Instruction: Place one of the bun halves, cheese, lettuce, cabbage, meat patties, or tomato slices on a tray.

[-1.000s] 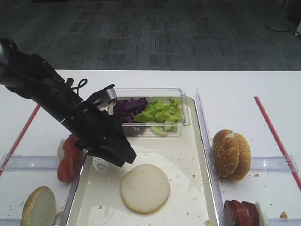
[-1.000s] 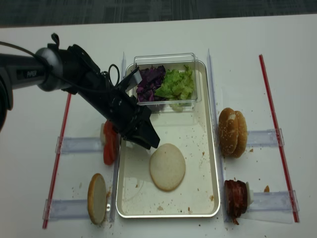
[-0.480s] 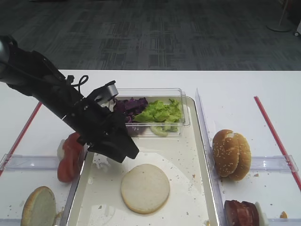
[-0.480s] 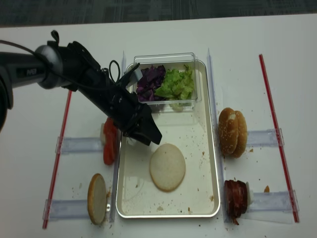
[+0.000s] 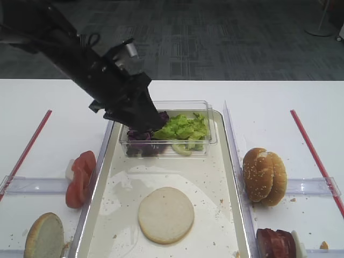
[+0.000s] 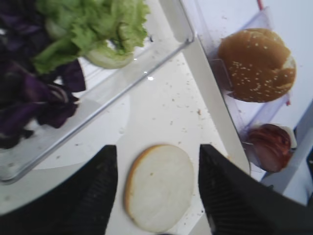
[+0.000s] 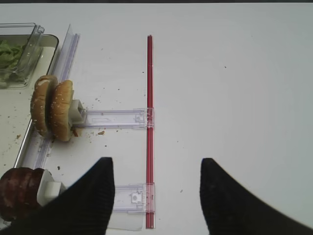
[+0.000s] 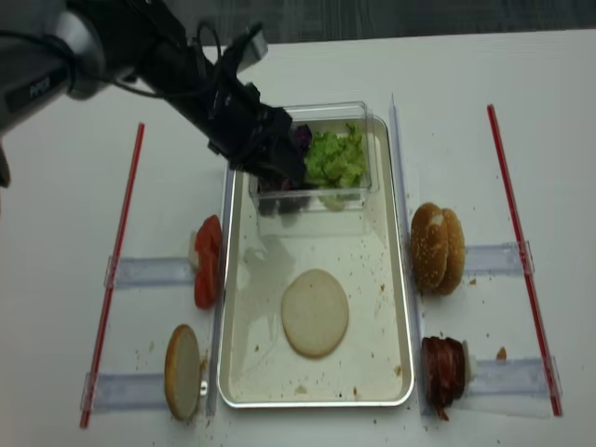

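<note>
A pale bun half (image 5: 166, 214) lies flat on the silver-rimmed tray (image 5: 236, 177), free of any gripper. My left gripper (image 5: 148, 121) hangs open above the clear box, over the purple cabbage (image 5: 141, 141) and beside the lettuce (image 5: 183, 128). In the left wrist view its gripper (image 6: 157, 147) stands wide with nothing in it, and the bun half (image 6: 159, 186) shows far below. Tomato slices (image 5: 79, 177) and another bun half (image 5: 44, 236) sit left of the tray. Meat patties (image 5: 277, 243) sit at the lower right. My right gripper (image 7: 156, 159) is open over bare table.
Sesame-seeded buns (image 5: 264, 176) stand in a clear holder right of the tray. Red strips (image 5: 314, 156) mark both sides of the table. The clear box (image 8: 317, 158) sits across the tray's far end. Crumbs dot the tray.
My left arm has risen and drawn back from beside the bun half to above the clear box. The bun half stays where it lay on the tray.
</note>
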You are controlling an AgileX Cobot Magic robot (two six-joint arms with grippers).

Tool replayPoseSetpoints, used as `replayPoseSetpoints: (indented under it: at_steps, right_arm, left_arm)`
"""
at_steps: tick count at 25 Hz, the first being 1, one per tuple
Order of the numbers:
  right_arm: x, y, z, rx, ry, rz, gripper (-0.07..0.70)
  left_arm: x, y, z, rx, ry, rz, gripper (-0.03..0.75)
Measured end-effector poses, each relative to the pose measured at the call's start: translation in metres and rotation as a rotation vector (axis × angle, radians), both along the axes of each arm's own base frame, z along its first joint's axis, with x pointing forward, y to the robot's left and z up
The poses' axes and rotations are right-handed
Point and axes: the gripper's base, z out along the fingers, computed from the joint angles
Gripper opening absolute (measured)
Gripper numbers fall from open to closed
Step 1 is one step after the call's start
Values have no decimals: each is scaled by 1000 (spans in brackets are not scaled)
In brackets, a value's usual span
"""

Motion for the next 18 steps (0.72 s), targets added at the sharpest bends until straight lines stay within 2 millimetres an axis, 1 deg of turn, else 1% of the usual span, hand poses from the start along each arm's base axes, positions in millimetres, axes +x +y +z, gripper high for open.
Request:
replayPoseSetpoints:
  at_steps: [5, 8, 11, 18]
  right_arm:
    - [0, 0, 0, 0, 0, 0, 426]
    - [0, 0, 0, 0, 0, 0, 426]
    - [0, 0, 0, 0, 0, 0, 426]
    - [0, 0, 0, 0, 0, 0, 426]
  left_arm:
    - [7, 12, 28, 168, -63, 63, 346]
    - [6, 20, 37, 253, -88, 92, 346]
    - [6, 29, 41, 342, -110, 111, 346]
    - [8, 45, 38, 520, -134, 157, 347]
